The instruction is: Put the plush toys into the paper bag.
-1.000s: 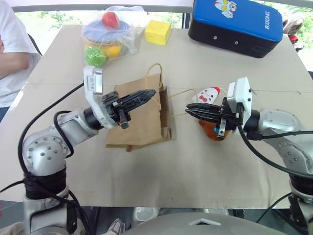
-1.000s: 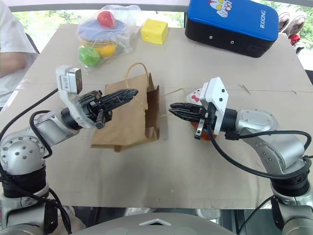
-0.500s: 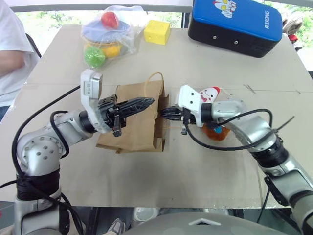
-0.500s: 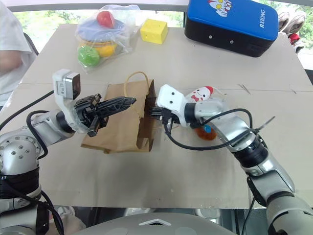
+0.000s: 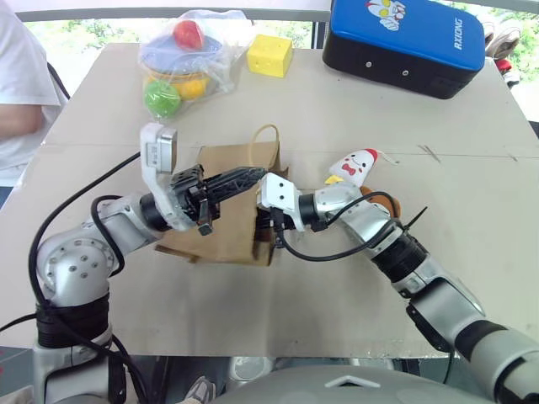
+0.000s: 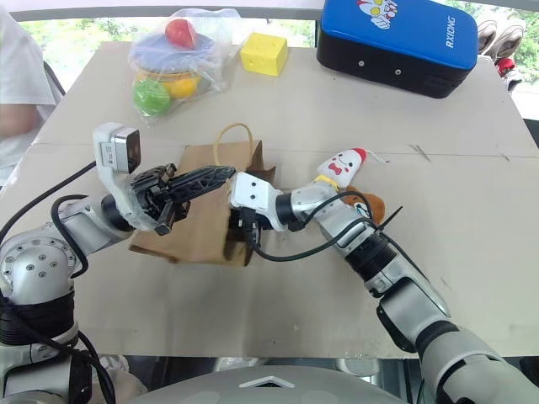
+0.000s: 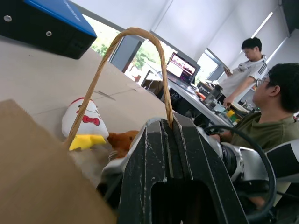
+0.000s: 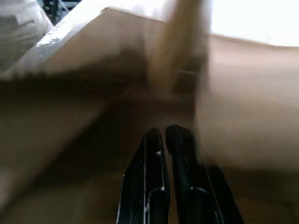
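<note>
Both jaws are seen closed — the left gripper (image 7: 168,140) pinched on a handle (image 7: 117,60) of the paper bag (image 5: 227,210), the right gripper (image 8: 163,140) empty inside the bag's mouth, its brown walls shown close in the right wrist view. Just beyond, the white chicken (image 5: 354,167) and brown bear (image 6: 370,204) are seen touching on the table (image 5: 337,109) — two people are caught farther off in the left wrist view.

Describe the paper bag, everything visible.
The paper bag is plain brown kraft with twisted tan loop handles, lying on its side on the cardboard-covered table, mouth toward the plush toys. The left gripper is shut on one handle, holding the upper wall raised. The right gripper, shut, pokes into the mouth. No toy is visibly inside.
</note>
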{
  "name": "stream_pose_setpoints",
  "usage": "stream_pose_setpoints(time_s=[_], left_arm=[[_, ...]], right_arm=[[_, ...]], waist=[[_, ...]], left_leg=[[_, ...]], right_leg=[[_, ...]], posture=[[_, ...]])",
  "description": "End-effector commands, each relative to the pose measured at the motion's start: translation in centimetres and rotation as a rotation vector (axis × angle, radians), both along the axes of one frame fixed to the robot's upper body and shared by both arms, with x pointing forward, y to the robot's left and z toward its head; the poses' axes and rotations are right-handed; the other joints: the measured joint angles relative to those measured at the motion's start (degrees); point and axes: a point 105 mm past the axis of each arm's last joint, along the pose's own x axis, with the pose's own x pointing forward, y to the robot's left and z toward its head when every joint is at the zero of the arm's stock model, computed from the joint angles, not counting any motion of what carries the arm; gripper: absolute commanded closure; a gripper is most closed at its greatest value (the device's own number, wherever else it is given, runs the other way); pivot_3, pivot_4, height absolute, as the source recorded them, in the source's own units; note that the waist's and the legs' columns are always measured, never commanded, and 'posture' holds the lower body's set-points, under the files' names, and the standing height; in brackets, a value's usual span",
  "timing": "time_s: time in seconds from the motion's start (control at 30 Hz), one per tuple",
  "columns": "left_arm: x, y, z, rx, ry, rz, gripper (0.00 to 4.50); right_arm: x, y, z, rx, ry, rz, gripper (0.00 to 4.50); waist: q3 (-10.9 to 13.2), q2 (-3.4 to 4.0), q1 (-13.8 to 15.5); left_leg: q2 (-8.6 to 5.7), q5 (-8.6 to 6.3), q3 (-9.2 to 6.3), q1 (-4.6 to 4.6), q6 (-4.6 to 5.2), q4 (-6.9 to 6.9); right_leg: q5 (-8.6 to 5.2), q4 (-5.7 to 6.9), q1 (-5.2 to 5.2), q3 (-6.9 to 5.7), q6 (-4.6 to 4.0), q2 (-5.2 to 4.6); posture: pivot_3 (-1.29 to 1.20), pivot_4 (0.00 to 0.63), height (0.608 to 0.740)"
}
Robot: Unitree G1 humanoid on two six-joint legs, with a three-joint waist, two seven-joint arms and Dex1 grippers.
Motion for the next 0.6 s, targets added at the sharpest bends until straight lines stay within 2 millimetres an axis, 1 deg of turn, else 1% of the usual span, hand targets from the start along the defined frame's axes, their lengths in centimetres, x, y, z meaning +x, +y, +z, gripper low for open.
stream_pose_setpoints(time_s=[0.03, 0.1, 0.23, 0.37, 0.43, 0.5, 0.6], left_arm=[[-0.3, 0.2, 1.8, -0.023, -0.083, 0.010, 4.50], [-0.1, 0.5, 2.4, -0.042, -0.092, 0.031, 4.50], [0.1, 0.9, 3.0, -0.055, -0.102, 0.053, 4.50], [0.0, 0.7, 3.4, -0.066, -0.107, 0.058, 4.50], [0.0, 0.6, 4.0, -0.084, -0.120, 0.063, 4.50], [0.1, 0.5, 4.7, -0.102, -0.135, 0.074, 4.50], [0.9, 1.3, 7.2, -0.151, -0.188, 0.135, 4.50]], right_arm=[[0.0, 1.0, 0.0, 0.062, 0.056, 0.007, 4.42], [-0.3, 1.4, -0.8, 0.054, 0.067, 0.021, 4.42], [-0.4, 1.8, -1.6, 0.054, 0.089, 0.015, 4.42], [-0.4, 2.2, -2.5, 0.024, 0.071, 0.015, 4.42], [-0.3, 2.3, -3.1, -0.007, 0.057, 0.011, 4.42], [-0.2, 2.4, -3.6, -0.034, 0.050, 0.006, 4.42], [0.9, 2.1, -4.6, -0.093, 0.059, -0.075, 4.42]], waist=[[0.0, 0.00, 0.0], [0.0, 0.01, -0.1], [0.0, 0.02, -0.1], [0.0, 0.01, -0.1], [0.0, 0.01, -0.2], [0.0, 0.00, -0.3], [0.0, 0.00, -0.5]], left_leg=[[0.00, 0.00, 0.00, 0.00, 0.00, 0.00], [0.00, 0.00, -0.02, 0.00, 0.00, -0.01], [0.00, 0.00, -0.05, 0.02, -0.01, -0.02], [0.00, 0.00, -0.07, 0.02, -0.01, -0.02], [0.00, 0.00, -0.08, 0.03, -0.01, -0.02], [0.00, 0.01, -0.13, 0.05, -0.02, -0.02], [0.01, 0.03, -0.31, 0.08, -0.05, -0.02]], right_leg=[[0.00, 0.00, 0.00, 0.00, 0.00, 0.00], [0.00, 0.01, -0.01, 0.00, -0.01, 0.00], [0.00, 0.03, 0.00, -0.01, -0.01, 0.01], [0.00, 0.02, 0.00, 0.00, 0.00, 0.00], [0.00, 0.03, 0.00, 0.00, -0.01, 0.00], [0.00, 0.04, 0.00, 0.00, -0.01, 0.01], [0.01, 0.08, 0.01, 0.00, -0.01, 0.04]], posture=[[0.00, 0.150, 0.740], [0.00, 0.150, 0.740], [0.00, 0.150, 0.740], [0.00, 0.150, 0.740], [0.00, 0.150, 0.740], [0.00, 0.150, 0.740], [0.00, 0.150, 0.740]])
